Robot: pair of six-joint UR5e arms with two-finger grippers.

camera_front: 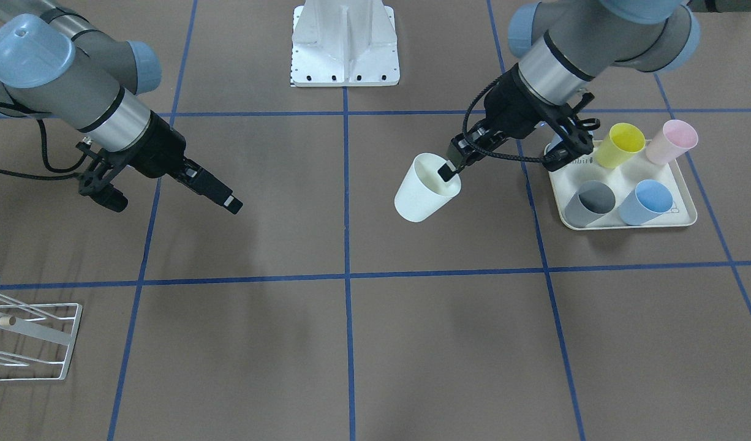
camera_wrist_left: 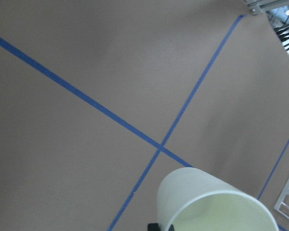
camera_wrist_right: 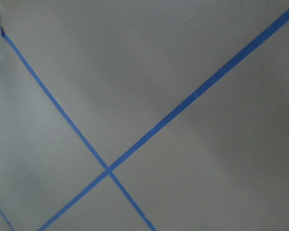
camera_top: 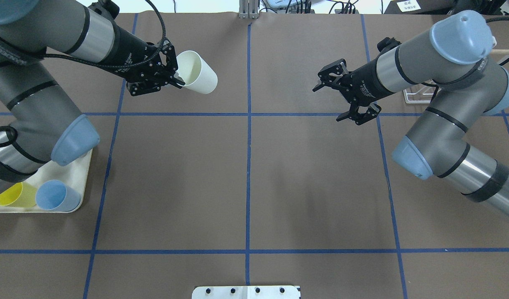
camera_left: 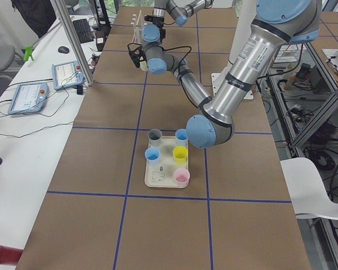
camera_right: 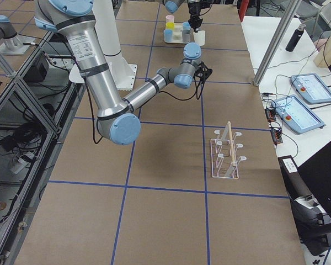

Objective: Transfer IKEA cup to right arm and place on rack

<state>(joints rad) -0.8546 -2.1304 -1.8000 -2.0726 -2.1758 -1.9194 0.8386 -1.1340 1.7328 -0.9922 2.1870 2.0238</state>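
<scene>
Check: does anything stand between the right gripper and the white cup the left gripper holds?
Nothing visible does. Only open space over the table separates the open right gripper from the white cup, gripped at its rim by the left gripper.

IKEA cup (camera_front: 421, 193): cream-white plastic tumbler, plain, tapering to the base.
Cup state: clear of the worktop (camera_front: 351, 343), pinched at the rim by the left gripper (camera_front: 450, 169), one finger inside the mouth and one outside.
Cup pose: tilted well over, mouth towards that gripper, base pointing out to the middle of the worktop.
Right arm (camera_top: 445, 120): grey and silver, light-blue joint caps, reaching in low over its own half.
Right gripper (camera_top: 328, 103): black, jaws spread wide, nothing between them, aimed towards the cup but well apart from it.
Rack (camera_right: 226, 160): small white wire frame with slanted prongs and a pale wooden dowel, standing on the worktop on the right arm's side, well apart from the cup.
</scene>
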